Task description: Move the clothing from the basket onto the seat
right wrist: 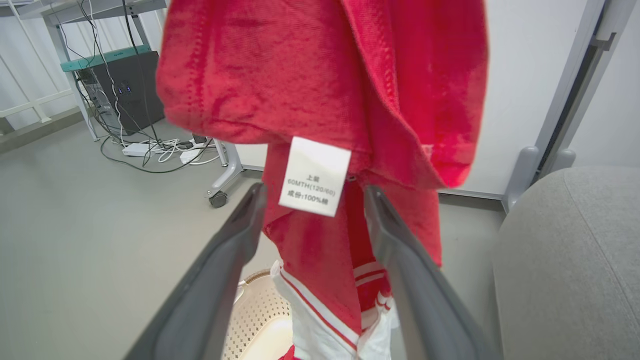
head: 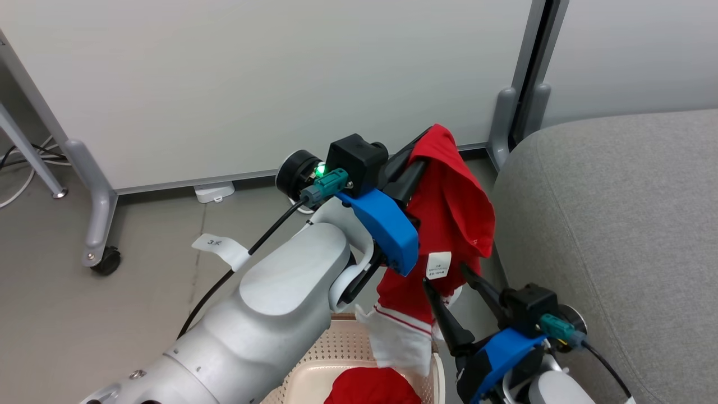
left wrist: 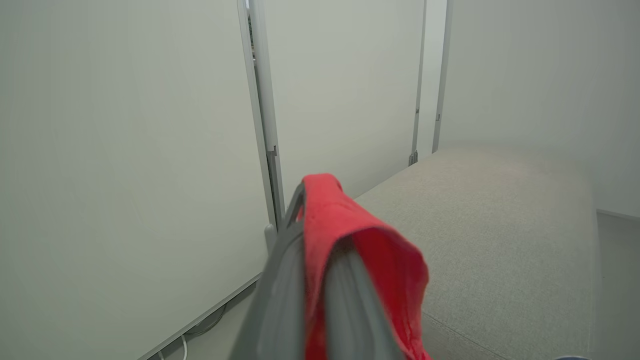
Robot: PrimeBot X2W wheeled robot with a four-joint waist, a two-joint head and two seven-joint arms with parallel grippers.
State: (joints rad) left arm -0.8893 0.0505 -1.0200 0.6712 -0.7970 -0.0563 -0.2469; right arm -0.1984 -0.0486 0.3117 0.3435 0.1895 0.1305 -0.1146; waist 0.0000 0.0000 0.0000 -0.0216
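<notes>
- My left tool [head: 422,150] is raised above the basket [head: 348,348] and clenched on a red garment [head: 454,207].
- In the left wrist view, the left tool [left wrist: 320,220] has the red fabric [left wrist: 370,250] pinched between its two fingers and folded over one of them.
- The garment hangs clear of the floor [head: 84,314]. Its white-striped hem [head: 401,331] dangles over the basket's rim, just beside the seat [head: 606,224] and not on it.
- A small white tag [head: 438,265] hangs from the garment about halfway down. I can see print on it in the right wrist view [right wrist: 315,176].
- My right tool [head: 446,276] is released, with its fingers spread and pointing up at the hanging cloth.
- In the right wrist view, the right tool [right wrist: 314,189] has the tag and a fold of red between its fingers. I cannot tell whether they touch the cloth.
- A second red piece [head: 373,387] lies inside the basket, at the bottom edge of the head view.
- The grey seat fills the right side of the head view, and I see no clothing on it.
- A white partition panel [head: 280,84] stands behind the basket and the seat.
</notes>
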